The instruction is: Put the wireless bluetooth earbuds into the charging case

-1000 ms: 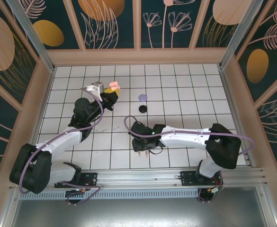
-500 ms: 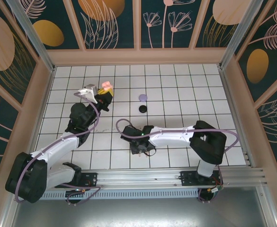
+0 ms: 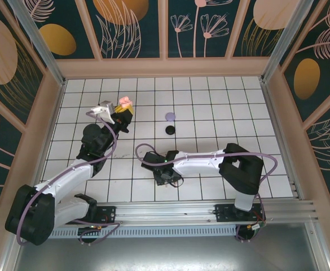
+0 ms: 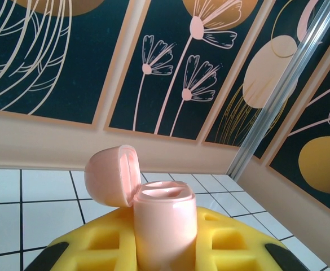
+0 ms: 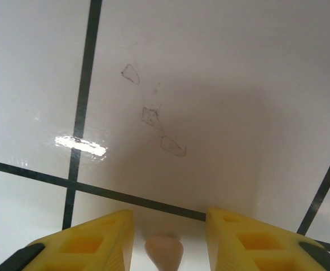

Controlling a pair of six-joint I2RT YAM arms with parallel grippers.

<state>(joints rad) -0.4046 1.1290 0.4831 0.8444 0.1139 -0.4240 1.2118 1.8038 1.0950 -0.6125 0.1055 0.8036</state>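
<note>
While the left gripper (image 3: 123,114) clamps the pink charging case (image 4: 165,217) upright between its yellow fingers, with the hinged lid (image 4: 113,175) swung back and both sockets at the mouth looking empty, the task appears to be at its first pick: nothing is loaded yet

Well to the right of that case and nearer the arm bases, the right gripper (image 5: 167,234) hangs low over the white tiled table (image 5: 221,84). Its jaws stand narrow but apart, one on each side of a pink earbud (image 5: 163,252) lying on the tile, with a sliver of gap on both sides, so the earbud is bracketed rather than gripped

What seems left is closing on this earbud, carrying it across to the pink case, seating it, and then repeating for its partner, whose whereabouts cannot be told

To the right of the pink case sit a lilac case (image 3: 170,117) and, just nearer the bases, a black case (image 3: 170,130). Both lie beside the likely path to the held case, and the raised lid crowds one side of its mouth. Faint scuff marks (image 5: 153,116) on the tile beyond the earbud are no obstacle
</note>
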